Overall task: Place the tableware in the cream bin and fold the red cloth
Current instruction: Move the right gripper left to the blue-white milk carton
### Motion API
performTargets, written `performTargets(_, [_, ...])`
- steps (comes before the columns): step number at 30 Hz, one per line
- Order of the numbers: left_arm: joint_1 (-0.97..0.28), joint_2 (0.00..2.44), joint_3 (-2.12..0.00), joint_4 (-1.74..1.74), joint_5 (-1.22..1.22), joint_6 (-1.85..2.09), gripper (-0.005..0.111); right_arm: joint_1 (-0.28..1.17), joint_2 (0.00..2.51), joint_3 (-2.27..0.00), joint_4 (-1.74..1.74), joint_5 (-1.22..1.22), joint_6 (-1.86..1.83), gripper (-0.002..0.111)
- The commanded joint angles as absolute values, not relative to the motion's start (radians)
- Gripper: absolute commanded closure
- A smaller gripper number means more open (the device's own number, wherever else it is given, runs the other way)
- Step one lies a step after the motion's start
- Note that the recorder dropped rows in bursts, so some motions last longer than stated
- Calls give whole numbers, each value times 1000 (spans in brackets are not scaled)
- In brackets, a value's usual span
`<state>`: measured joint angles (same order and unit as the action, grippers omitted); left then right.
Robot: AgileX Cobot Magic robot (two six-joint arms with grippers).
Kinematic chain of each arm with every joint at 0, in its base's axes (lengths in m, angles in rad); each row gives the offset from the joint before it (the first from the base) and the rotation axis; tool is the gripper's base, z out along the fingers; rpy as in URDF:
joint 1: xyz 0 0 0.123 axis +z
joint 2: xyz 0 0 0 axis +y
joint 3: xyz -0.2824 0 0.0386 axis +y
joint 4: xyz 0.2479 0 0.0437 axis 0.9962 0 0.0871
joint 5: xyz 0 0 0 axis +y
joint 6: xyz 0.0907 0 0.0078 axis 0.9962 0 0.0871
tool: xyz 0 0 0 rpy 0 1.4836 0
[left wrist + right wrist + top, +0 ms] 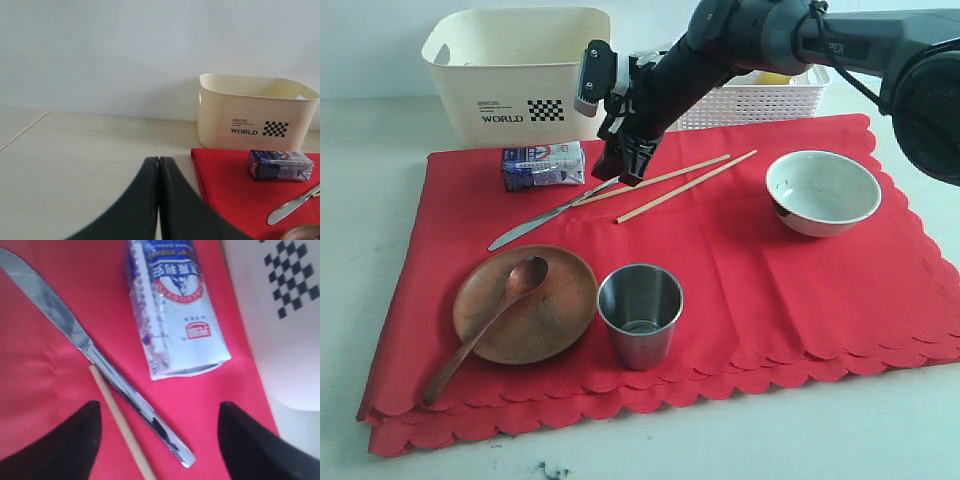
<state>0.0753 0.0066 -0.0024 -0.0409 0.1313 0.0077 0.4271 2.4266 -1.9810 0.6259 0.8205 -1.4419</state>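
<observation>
The red cloth (740,280) lies spread flat on the table. On it are a silver knife (535,225), two chopsticks (670,180), a wooden plate (555,315) with a wooden spoon (490,325) across it, a steel cup (640,315) and a white bowl (823,192). The cream bin (510,75) stands behind the cloth at the back left. My right gripper (625,170) hangs open just above the knife's handle (165,440), with a chopstick end (117,420) also between its fingers. My left gripper (159,160) is shut and empty over bare table, left of the cloth (230,185).
A blue-white milk carton (542,165) lies on the cloth between the knife and the cream bin, close to my right gripper. A white lattice basket (750,100) stands behind the cloth's back edge, under my right arm.
</observation>
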Motion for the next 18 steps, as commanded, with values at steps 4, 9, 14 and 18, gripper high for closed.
performTargets(4, [68, 0, 0, -41, 128, 8, 104, 427, 2407, -1992, 643, 1037, -1406, 34])
performTargets(9, [68, 0, 0, -41, 128, 8, 104, 464, 2407, -1992, 682, 945, -1331, 34])
performTargets(14, [68, 0, 0, -41, 128, 8, 104, 534, 2407, -1992, 670, 781, -1202, 34])
performTargets(18, [68, 0, 0, -41, 128, 8, 104, 587, 2409, -1992, 650, 651, -1112, 31])
